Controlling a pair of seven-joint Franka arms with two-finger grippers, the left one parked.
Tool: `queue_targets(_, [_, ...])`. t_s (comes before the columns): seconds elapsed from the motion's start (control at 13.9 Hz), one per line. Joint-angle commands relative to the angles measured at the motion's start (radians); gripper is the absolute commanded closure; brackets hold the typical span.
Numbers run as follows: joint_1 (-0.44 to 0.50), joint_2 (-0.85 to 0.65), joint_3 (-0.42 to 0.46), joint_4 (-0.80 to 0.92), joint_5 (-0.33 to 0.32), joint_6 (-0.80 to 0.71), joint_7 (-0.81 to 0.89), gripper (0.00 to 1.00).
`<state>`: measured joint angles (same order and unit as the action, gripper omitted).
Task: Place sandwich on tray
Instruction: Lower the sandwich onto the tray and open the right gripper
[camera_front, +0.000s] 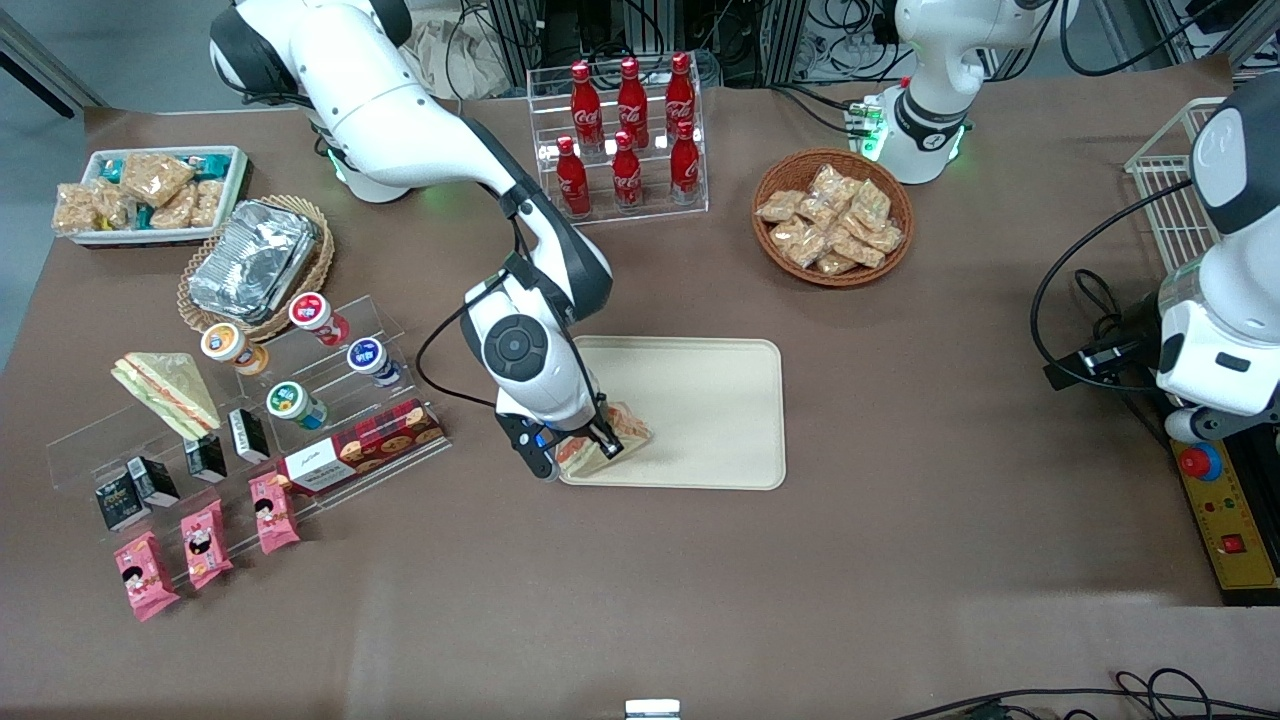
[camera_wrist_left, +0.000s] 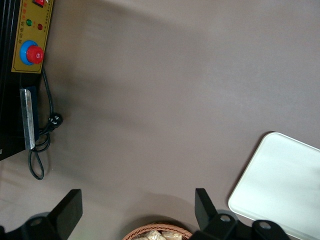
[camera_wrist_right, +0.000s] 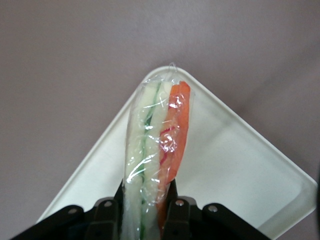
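Note:
My right gripper is shut on the sandwich, a wrapped wedge with pale bread, a green layer and an orange-red band. In the front view it hangs over the corner of the cream-beige tray that is nearest the camera and toward the working arm's end. In the right wrist view the sandwich stands on edge between the two black fingers, above the tray's rounded corner. I cannot tell whether it touches the tray. The tray's corner also shows in the left wrist view.
A paler wrapped sandwich lies on a clear stand with small pots and boxes, toward the working arm's end. Pink packets lie nearer the camera. A cola bottle rack and a snack basket stand farther from the camera.

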<state>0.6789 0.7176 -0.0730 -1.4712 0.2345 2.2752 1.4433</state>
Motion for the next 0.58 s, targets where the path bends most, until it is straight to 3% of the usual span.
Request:
queue_targets(0.0, [0.019, 0.028, -0.004, 0.017, -0.003, 0.038, 0.032, 0.67])
queue_targets(0.5, [0.033, 0.069, -0.002, 0.017, 0.003, 0.147, 0.118, 0.67])
